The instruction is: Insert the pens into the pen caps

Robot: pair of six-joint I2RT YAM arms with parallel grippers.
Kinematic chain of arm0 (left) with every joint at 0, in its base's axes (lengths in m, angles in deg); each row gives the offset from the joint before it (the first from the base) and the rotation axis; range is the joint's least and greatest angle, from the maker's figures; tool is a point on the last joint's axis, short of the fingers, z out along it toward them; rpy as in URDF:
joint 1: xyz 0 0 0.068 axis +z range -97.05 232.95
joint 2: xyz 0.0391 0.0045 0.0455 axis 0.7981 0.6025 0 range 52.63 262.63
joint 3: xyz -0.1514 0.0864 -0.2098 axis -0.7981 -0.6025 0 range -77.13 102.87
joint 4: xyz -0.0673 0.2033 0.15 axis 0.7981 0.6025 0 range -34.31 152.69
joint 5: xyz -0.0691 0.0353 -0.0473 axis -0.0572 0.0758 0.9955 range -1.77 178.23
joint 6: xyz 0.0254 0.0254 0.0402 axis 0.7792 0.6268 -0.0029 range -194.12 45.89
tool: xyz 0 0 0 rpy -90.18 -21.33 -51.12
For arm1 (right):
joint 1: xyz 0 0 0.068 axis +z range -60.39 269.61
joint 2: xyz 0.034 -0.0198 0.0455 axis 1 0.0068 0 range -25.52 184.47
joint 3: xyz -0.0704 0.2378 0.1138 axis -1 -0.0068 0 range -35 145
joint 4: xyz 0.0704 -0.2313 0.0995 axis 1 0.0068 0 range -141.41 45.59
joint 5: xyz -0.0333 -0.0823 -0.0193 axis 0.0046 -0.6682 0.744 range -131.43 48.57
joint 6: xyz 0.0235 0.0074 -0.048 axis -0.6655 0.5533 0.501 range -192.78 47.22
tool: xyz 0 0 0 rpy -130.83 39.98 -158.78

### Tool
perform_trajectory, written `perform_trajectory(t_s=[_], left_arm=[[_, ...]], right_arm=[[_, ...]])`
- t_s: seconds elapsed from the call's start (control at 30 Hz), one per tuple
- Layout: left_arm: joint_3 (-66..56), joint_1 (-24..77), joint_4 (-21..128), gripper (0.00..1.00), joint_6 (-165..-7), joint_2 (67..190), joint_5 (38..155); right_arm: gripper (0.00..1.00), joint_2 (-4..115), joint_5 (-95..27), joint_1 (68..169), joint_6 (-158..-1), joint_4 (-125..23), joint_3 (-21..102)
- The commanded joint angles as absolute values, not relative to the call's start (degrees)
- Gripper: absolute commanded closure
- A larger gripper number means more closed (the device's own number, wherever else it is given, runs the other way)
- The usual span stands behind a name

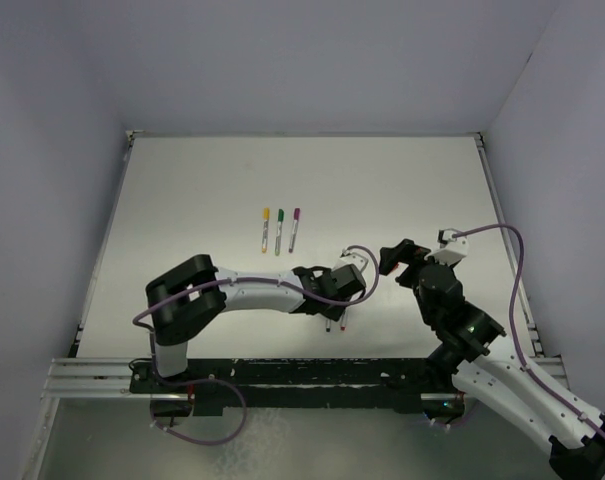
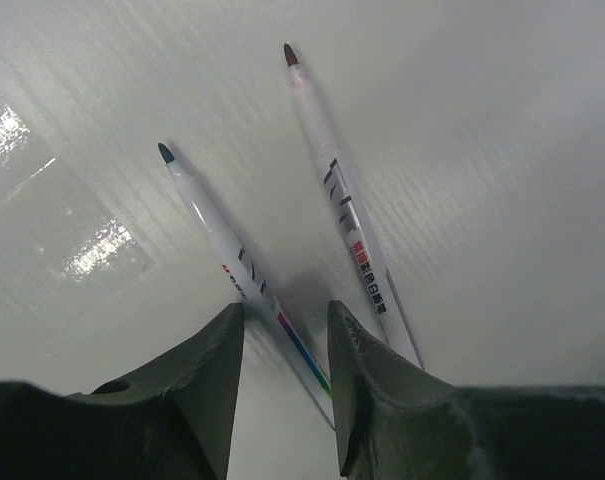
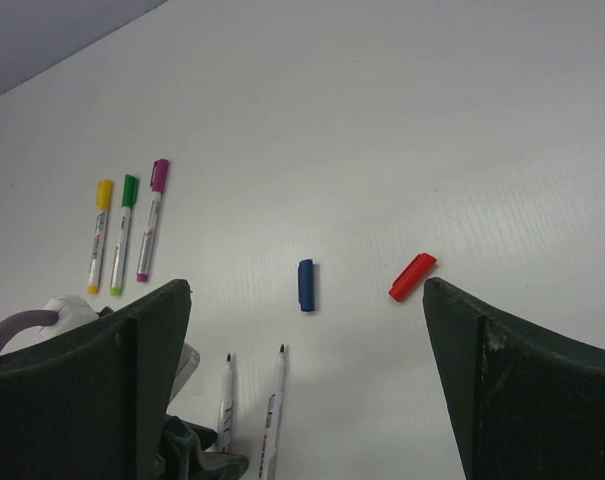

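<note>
**A:** Is the left gripper (image 2: 284, 318) holding anything?

**B:** Its jaws stand partly apart, straddling the dark-tipped pen (image 2: 217, 235). The pen lies on the table (image 1: 382, 180) and runs back between the fingers (image 2: 207, 385). Its rear end is cut off there. It looks loose, though I can't quite tell whether a pad touches it.

**A:** And the red-tipped pen (image 2: 332, 180)?

**B:** It lies just outside the finger on that view's right, also uncapped.

**A:** The caps?

**B:** I can't find them from above. The right wrist view shows the blue cap (image 3: 305, 285) and red cap (image 3: 412, 277) ahead of the right gripper (image 3: 302, 300), inside its wide, empty span. The row of capped pens (image 3: 124, 235) lies beyond the finger on that view's left.
</note>
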State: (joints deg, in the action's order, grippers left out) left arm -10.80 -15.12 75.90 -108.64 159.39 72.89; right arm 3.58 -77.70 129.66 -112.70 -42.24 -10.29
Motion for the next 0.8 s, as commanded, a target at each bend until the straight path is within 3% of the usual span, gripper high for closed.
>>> perform_trajectory(t_s=[0.0, 0.5, 0.77], left_arm=[[-12.04, -15.82, 79.16, 0.59, -109.80, 157.83, 72.17], [-15.55, -15.87, 82.76, 0.65, -111.40, 157.89, 69.82], [-17.97, -15.46, 82.99, 0.82, -112.25, 158.81, 70.20]], right_arm=[[0.00, 2.78, -77.82, 129.54, -113.73, -43.64, -9.65], [0.01, 3.48, -77.20, 129.55, -114.35, -44.52, -10.11], [0.06, 1.60, -77.69, 129.52, -114.50, -43.02, -10.46]])
